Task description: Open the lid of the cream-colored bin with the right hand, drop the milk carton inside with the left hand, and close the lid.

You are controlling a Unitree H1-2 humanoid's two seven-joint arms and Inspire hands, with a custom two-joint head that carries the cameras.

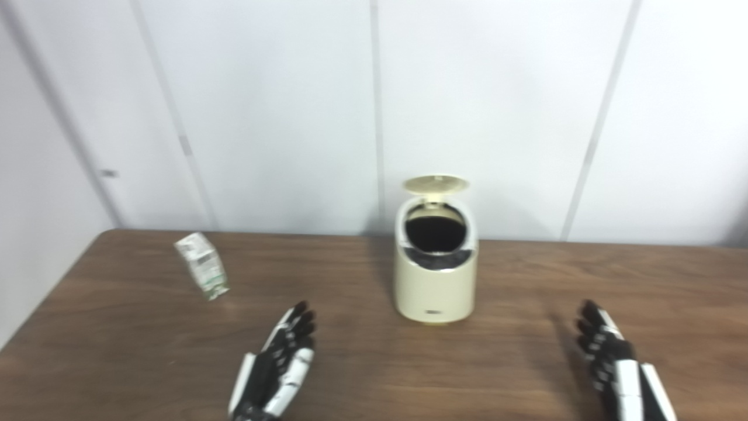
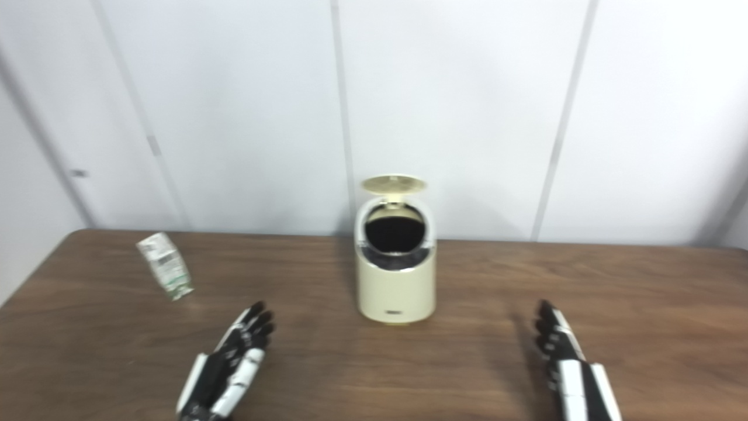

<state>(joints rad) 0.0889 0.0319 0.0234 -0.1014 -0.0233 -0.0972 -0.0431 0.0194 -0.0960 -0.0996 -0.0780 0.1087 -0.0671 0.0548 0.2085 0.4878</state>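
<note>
The cream-colored bin (image 1: 435, 275) stands on the wooden table near the back middle. Its lid (image 1: 435, 183) is raised and the dark opening shows. The milk carton (image 1: 202, 273), white and green, lies on its side on the table at the back left. My left hand (image 1: 276, 365) lies open near the front, right of the carton and left of the bin, holding nothing. My right hand (image 1: 613, 362) is open and empty at the front right, well to the right of the bin. The scene also shows in the right eye view, with the bin (image 2: 396, 278) and carton (image 2: 165, 273).
The brown wooden table (image 1: 526, 351) runs to a white panelled wall (image 1: 374, 105) behind. The table's left edge lies close to the carton.
</note>
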